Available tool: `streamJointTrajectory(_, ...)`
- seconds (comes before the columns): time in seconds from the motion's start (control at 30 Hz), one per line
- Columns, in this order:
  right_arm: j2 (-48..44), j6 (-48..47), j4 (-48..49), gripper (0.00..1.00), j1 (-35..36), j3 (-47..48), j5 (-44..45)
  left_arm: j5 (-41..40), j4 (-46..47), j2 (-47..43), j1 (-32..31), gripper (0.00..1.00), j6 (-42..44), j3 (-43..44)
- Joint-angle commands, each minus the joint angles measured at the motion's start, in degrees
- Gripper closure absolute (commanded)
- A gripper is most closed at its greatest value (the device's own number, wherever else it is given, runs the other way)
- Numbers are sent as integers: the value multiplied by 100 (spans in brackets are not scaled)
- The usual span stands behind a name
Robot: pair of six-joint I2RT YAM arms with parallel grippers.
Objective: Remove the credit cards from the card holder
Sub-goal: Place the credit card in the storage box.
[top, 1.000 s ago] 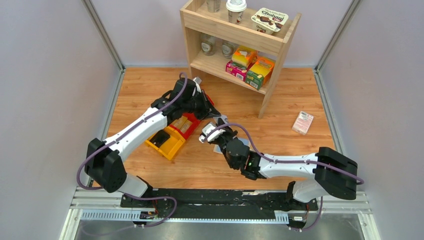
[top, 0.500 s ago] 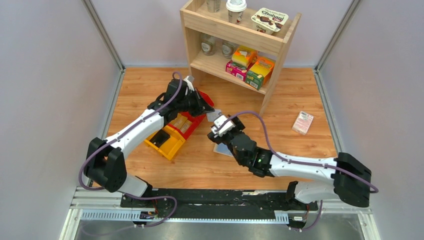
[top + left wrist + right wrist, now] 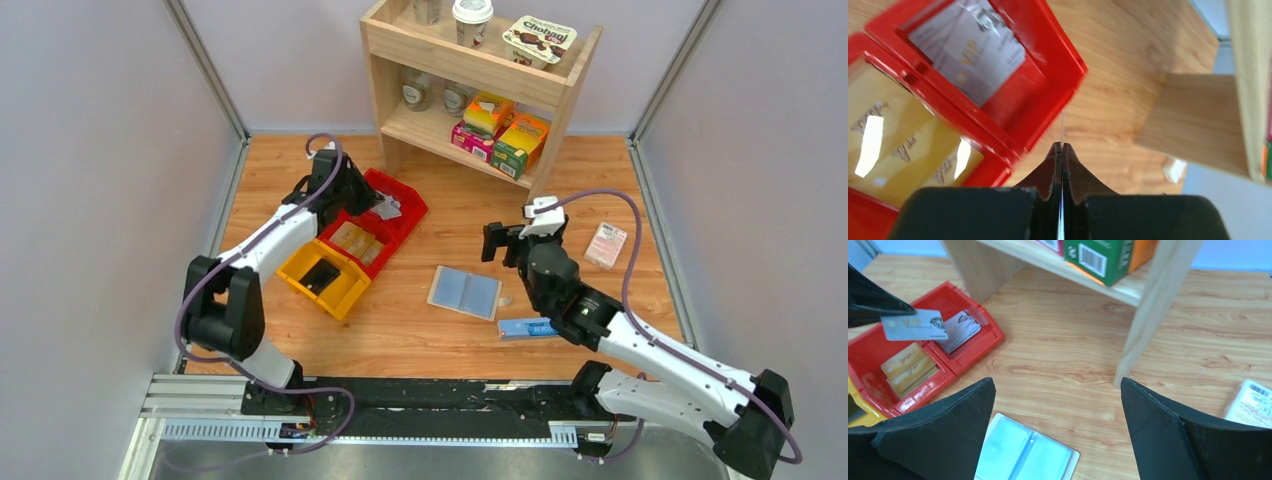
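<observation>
Now left claw (image 3: 1062,149) is pinching a silver VIP card (image 3: 913,325) at the red bin (image 3: 405,212); best centring it low over the silver-card compartment (image 3: 1018,95), not the gold cards (image 3: 908,145), before letting go. Right claw (image 3: 1057,385) is hovering spread; card holder (image 3: 465,292) is lying open on the bench (image 3: 560,190).

The card holder (image 3: 1026,456) lies open near the red bin (image 3: 973,354). Over that bin the left gripper (image 3: 902,310) pinches a silver card (image 3: 913,325).
</observation>
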Motion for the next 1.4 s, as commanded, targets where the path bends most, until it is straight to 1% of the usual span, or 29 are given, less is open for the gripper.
streamJointTrajectory(0.0,-562,559,-459,0,-139,-82,366,-1012,-33,831,68,100,-149,712)
streamJointTrajectory(0.17,-931,550,-775,0,-201,-135,463,-1444,-59,1737,104,100,-316,1319)
streamJointTrajectory(0.27,-1133,533,-925,0,-209,-143,533,-1786,-173,2046,112,100,-527,1653)
streamJointTrajectory(0.4,-1388,410,-1074,0,-227,-161,673,-2112,-156,2328,121,100,-642,1864)
streamJointTrajectory(0.53,-1643,287,-1128,0,-262,-231,762,-2034,-244,2653,121,100,-650,2137)
streamJointTrajectory(0.67,-1758,199,-1136,0,-289,-275,753,-1972,-121,2767,121,96,-756,2076)
streamJointTrajectory(0.73,-1793,181,-1163,0,-297,-275,736,-1998,-121,2803,112,89,-747,2093)
streamJointTrajectory(0.77,-1802,172,-1171,0,-297,-284,727,-2033,-208,2811,112,82,-712,2137)
streamJointTrajectory(0.9,-1872,146,-1233,0,-315,-275,700,-2191,-507,2671,112,68,-502,2234)
streamJointTrajectory(1.13,-2091,85,-1338,0,-315,-205,823,-2446,-981,1996,113,58,-19,2217)
streamJointTrajectory(1.23,-2162,-21,-1435,0,-315,-135,1060,-2561,-1166,1661,113,53,175,2173)
streamJointTrajectory(1.37,-2241,-74,-1689,0,-306,32,1429,-2640,-1351,950,121,46,579,1953)
